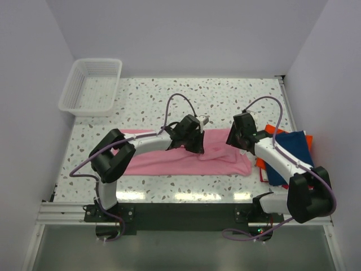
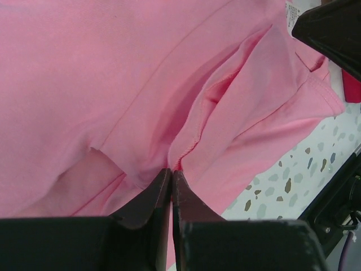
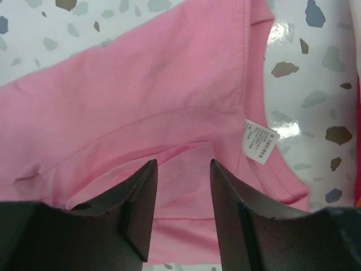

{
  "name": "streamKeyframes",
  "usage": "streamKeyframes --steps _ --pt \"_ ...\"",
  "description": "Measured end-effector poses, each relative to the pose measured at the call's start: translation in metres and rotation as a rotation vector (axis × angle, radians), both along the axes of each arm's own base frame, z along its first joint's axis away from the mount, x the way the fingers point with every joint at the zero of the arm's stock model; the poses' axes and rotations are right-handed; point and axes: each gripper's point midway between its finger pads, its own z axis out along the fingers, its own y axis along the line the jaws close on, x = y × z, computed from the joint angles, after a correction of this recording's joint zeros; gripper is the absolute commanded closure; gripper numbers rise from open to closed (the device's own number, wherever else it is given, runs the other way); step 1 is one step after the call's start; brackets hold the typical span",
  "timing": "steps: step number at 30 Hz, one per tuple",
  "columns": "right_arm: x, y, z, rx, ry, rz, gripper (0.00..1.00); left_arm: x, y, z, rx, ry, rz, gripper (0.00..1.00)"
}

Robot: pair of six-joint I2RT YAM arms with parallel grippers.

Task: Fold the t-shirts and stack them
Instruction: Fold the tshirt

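Note:
The light pink t-shirt (image 1: 163, 161) lies as a long folded strip across the table's front. My left gripper (image 1: 197, 148) is down on its middle. In the left wrist view that gripper (image 2: 171, 172) is shut, pinching a raised hem fold of the pink shirt (image 2: 84, 84). My right gripper (image 1: 234, 141) hovers over the shirt's right end. In its wrist view it (image 3: 183, 166) stands open above the pink cloth (image 3: 141, 90) near the collar and a white size label (image 3: 258, 141). A navy t-shirt (image 1: 290, 152) lies folded on an orange-red t-shirt (image 1: 272, 131) at the right.
A white mesh basket (image 1: 93, 84) stands at the back left corner of the speckled table (image 1: 225, 101). Walls close in on three sides. The right arm's forearm crosses over the navy and orange-red stack.

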Motion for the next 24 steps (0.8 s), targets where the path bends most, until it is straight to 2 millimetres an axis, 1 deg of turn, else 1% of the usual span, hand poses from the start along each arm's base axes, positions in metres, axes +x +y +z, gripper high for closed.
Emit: streamKeyframes --steps 3,5,11,18,24 --pt "-0.003 -0.002 -0.005 -0.006 0.012 0.000 0.54 -0.001 0.001 0.000 0.001 0.000 -0.001 0.97" --pt "-0.006 -0.003 -0.008 -0.009 0.019 0.000 0.54 -0.005 0.006 -0.001 0.005 0.002 -0.002 1.00" --pt "-0.009 -0.004 -0.012 -0.011 0.029 0.003 0.54 -0.017 0.017 0.000 0.008 0.006 -0.023 1.00" --pt "-0.010 0.001 -0.017 0.010 0.039 0.020 0.51 -0.030 0.025 -0.010 0.022 0.036 -0.045 1.00" --pt "-0.011 0.007 -0.031 0.024 0.083 0.037 0.51 -0.032 0.025 -0.011 0.019 0.043 -0.051 1.00"
